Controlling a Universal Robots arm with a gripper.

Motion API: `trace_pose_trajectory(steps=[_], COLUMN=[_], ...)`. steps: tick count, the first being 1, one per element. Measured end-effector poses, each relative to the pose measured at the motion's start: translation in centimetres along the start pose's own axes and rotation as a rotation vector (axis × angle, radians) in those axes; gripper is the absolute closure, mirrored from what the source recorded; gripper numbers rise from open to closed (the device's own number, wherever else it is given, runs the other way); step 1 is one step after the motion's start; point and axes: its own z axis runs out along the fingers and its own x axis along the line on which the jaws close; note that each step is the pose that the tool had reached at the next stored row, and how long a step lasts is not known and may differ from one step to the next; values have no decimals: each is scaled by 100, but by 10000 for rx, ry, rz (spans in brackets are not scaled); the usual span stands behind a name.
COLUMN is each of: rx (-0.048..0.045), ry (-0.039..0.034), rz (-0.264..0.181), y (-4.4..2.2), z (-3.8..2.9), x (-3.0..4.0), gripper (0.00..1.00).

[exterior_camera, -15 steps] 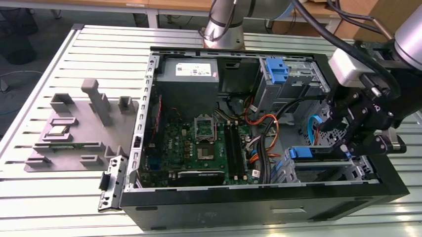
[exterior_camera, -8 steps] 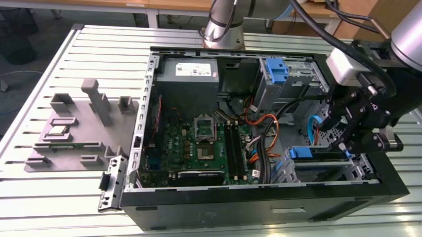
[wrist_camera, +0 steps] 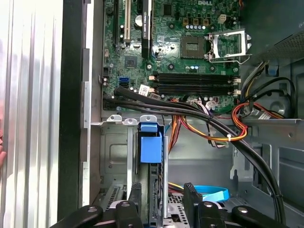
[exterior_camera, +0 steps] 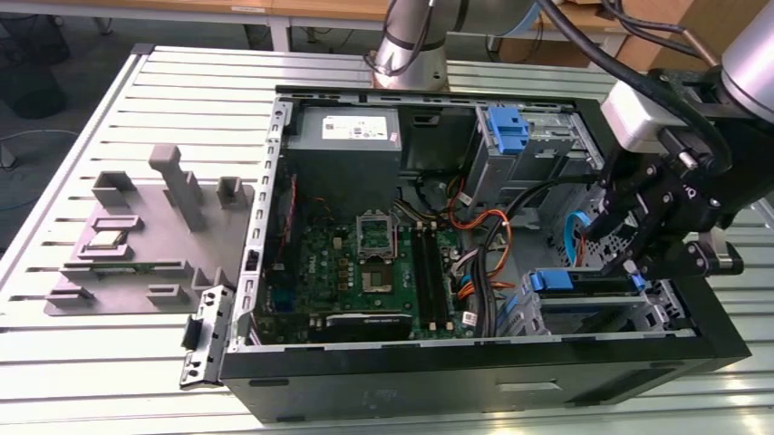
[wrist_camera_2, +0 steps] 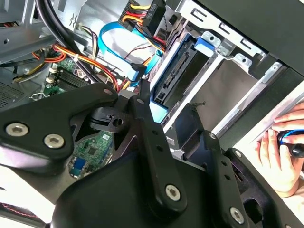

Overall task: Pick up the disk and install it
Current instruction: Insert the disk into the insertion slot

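Note:
The disk stands on edge in the metal drive cage at the corner of the open computer case on the exterior view's right, its blue rail tab facing the motherboard. In the second wrist view the disk shows its dark side, edged in blue. My gripper hangs just above the cage. Its two black fingers stand apart on either side of the disk's upper edge, and nothing is clamped between them. In the second wrist view the gripper is open, with the disk just beyond its fingertips.
Orange, yellow and black cables run close past the cage. The grey power supply and a bare blue bracket sit at the case's far side. A grey fixture lies on the table. A person's hand rests outside the case wall.

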Motion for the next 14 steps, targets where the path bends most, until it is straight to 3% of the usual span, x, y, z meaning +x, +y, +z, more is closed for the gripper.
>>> trace_pose_trajectory(steps=[4,11,14], rx=[0,0,0], ry=[-1,-35,-34], rz=[-1,-2,-1], y=[0,0,0], z=[-16,-10,-14], x=[-15,-119,-130], gripper=[52,52,52])
